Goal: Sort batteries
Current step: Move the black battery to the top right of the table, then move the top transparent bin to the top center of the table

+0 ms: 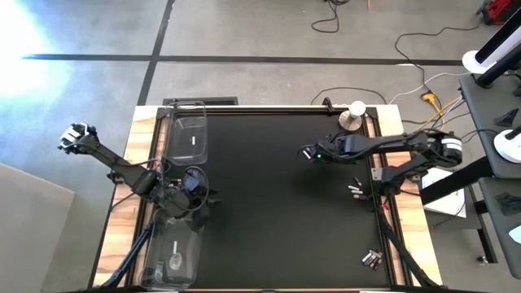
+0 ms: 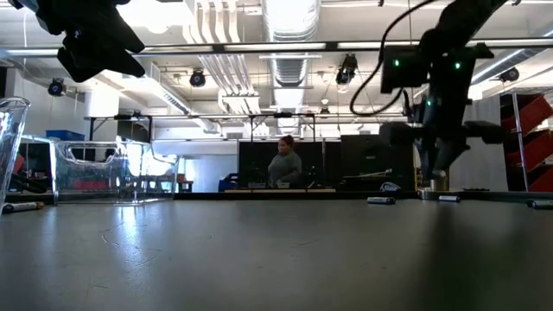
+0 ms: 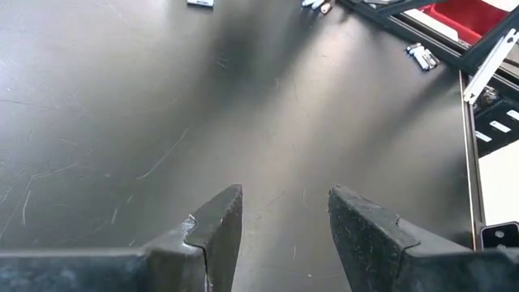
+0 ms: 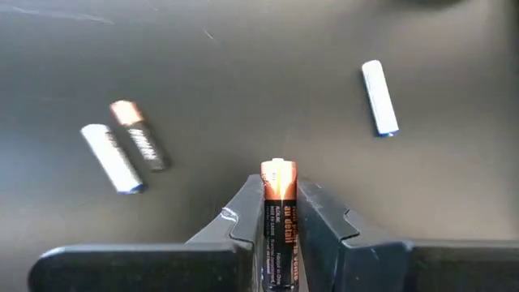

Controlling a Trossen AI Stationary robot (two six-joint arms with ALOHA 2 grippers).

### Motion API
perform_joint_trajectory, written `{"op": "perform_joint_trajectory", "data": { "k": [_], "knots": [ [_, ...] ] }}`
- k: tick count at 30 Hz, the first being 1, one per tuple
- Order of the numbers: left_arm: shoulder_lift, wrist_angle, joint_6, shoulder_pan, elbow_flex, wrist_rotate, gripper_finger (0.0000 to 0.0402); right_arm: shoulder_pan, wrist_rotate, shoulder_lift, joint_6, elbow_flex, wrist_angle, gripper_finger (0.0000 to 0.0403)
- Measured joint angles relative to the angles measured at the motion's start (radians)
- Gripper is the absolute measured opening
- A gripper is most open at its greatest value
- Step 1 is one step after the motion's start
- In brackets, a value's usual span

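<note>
Workshop floor rings a black tabletop (image 1: 269,203), whose left edge carries two clear bins (image 1: 189,134), set there to take sorted cells. Right of the bins, mid-tabletop, the right tool (image 4: 278,212) is clamped on a copper-topped battery (image 4: 279,207), lifted clear, probably for carrying binward. Beneath it three loose batteries (image 4: 138,146) wait. Between the bins the left tool (image 3: 284,235) hangs with fingers apart, holding nothing.

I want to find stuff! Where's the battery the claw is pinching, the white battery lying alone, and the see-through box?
Copper-topped black battery (image 4: 278,203): right wrist view, its label.
Lone silvery-white battery (image 4: 379,97): right wrist view, mid-body.
Clear plastic bin (image 1: 201,130): high view, its rim.
</note>
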Motion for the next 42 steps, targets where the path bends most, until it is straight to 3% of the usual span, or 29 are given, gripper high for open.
{"op": "perform_joint_trajectory", "data": {
  "k": [14,25,32,42],
  "knots": [
    [0.0,0.001,-0.009,0.0,0.0,0.0,0.0164,-0.041,0.005,0.191,0.025,-0.015,0.162,0.0047],
    [0.0,-0.01,-0.018,0.0,0.0,0.012,0.0164,-0.043,-0.002,0.187,0.058,-0.016,0.169,0.008],
    [-0.028,-0.191,-0.069,0.0,0.055,0.084,0.0164,-0.042,-0.017,0.163,0.022,-0.017,0.152,0.0106],
    [-0.034,-0.456,-0.084,0.0,0.19,0.078,0.0164,-0.041,0.009,0.01,-0.027,-0.018,0.125,0.0198]
  ]
}}
